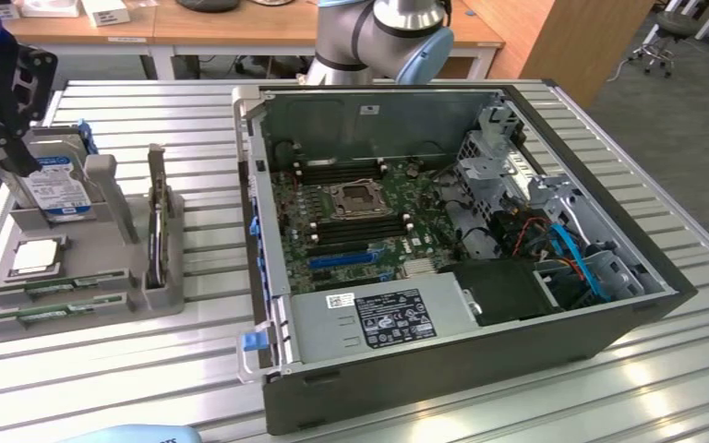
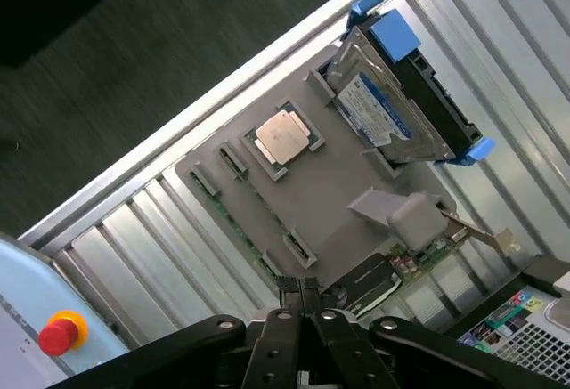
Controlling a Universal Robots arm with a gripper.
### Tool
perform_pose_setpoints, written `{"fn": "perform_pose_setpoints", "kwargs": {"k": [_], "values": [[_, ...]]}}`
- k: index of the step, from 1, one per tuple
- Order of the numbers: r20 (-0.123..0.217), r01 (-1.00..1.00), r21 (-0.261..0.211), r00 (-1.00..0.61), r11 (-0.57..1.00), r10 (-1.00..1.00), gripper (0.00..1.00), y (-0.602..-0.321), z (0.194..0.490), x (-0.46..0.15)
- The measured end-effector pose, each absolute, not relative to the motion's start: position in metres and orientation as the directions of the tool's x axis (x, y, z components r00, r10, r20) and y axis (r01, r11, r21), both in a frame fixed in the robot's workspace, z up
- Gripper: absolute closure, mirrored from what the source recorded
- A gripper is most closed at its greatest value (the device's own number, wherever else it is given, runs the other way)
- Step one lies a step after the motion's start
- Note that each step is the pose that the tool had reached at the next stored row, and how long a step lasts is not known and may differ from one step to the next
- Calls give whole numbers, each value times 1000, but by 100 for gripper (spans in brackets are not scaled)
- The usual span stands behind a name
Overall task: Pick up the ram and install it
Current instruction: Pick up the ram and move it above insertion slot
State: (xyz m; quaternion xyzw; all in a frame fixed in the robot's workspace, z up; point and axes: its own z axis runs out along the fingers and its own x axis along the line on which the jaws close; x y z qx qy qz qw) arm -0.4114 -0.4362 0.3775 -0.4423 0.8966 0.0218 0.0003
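The fingers (image 2: pixel 290 298) are pressed together with nothing in them, so I think they could just bump the ram (image 1: pixel 59 288) (the thin green stick) instead of grabbing it, or knock the hard drive (image 1: pixel 59 189) close by. The ram lies in the gray tray (image 1: pixel 99 245) on the tabletop (image 1: pixel 207 369), at about 8 o'clock in the exterior view. The fingers point down over the tray, at about 10 o'clock.

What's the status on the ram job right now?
Nothing is done yet: both ram sticks lie in the gray tray. In hand: nothing; the gripper is shut and empty, above the tray. Left: pickup and seating on the motherboard.
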Motion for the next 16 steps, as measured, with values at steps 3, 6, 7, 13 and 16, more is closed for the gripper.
{"fn": "perform_pose_setpoints", "kwargs": {"k": [3,6,7,13,16], "values": [[-20,-824,39,-566,565,-824,90,-436,377,-411],[-19,-853,38,-521,520,-853,90,-436,377,-411],[-19,-862,38,-506,505,-863,90,-436,377,-411],[-19,-912,38,-408,407,-913,90,-436,377,-411],[-18,-933,38,-359,358,-933,90,-436,377,-411]]}}
